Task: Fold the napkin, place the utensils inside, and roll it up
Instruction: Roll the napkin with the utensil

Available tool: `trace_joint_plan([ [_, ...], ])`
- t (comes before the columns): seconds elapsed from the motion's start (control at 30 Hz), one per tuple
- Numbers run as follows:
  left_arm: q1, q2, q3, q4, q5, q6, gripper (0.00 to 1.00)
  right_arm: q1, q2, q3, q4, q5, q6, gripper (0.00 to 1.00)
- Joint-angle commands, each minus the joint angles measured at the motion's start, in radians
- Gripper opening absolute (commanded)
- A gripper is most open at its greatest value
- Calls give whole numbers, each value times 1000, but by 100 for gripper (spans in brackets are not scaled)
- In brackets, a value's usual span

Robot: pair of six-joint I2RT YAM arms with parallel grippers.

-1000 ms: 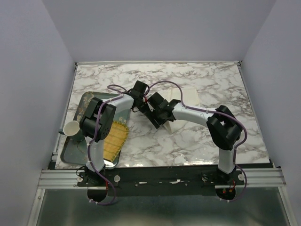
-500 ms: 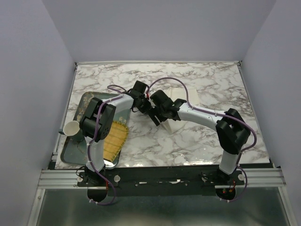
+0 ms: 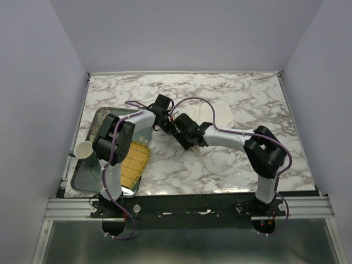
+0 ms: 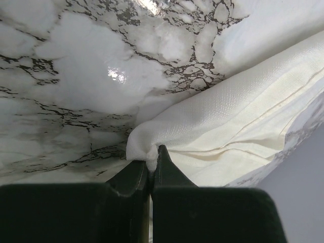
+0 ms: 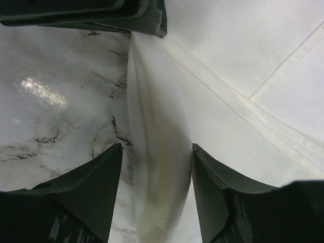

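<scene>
Seeing the napkin (image 3: 219, 114) on the marble table (image 3: 231, 165), right of centre and toward the far side; cream, in stacked layers with hem lines showing; partly hidden under both wrists from above. Reading the left gripper (image 4: 150, 163) as clamped on one napkin corner; fingertips (image 4: 129, 177) pressed together, cloth bunched into a small knob between them. Reading the right gripper (image 5: 157, 157) as apart; fingers (image 5: 96, 177) straddling a raised ridge of cloth that runs from the pinched corner toward the wrist camera; one finger over bare marble, the other over cloth; cannot tell contact with the ridge. Noting both grippers close together, left one just beyond the right in the right-wrist view. Off to the left: metal tray (image 3: 82, 179) at the table edge; yellow woven mat (image 3: 135, 159) in its near right part; white cup (image 3: 83, 149) at its left edge.
</scene>
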Motion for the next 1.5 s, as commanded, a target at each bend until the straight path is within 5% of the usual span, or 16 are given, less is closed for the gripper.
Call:
trace_joint_plan([
  [0.0, 6, -4, -5, -75, 29, -16, 0, 35, 33, -22, 53, 109, 7, 63],
  [0.27, 11, -18, -6, -84, 35, -10, 0, 31, 79, -40, 76, 174, 40, 61],
  [0.53, 11, -21, -15, -85, 44, 3, 0, -4, 96, -34, 76, 51, 48, 34],
  [0.93, 9, -30, 20, -70, -3, 114, 0, -139, 94, -59, 76, -459, 71, 4],
  [1.13, 9, -129, 12, -16, -124, 290, 52, -254, 137, -43, 82, -780, 85, 0],
  [1.33, 0, -202, 31, -58, -151, 425, 67, -345, 205, -50, 116, -1015, 117, 0],
  [1.47, -21, -263, -52, -29, -108, 467, 65, -376, 246, -51, 150, -1108, 149, 1],
])
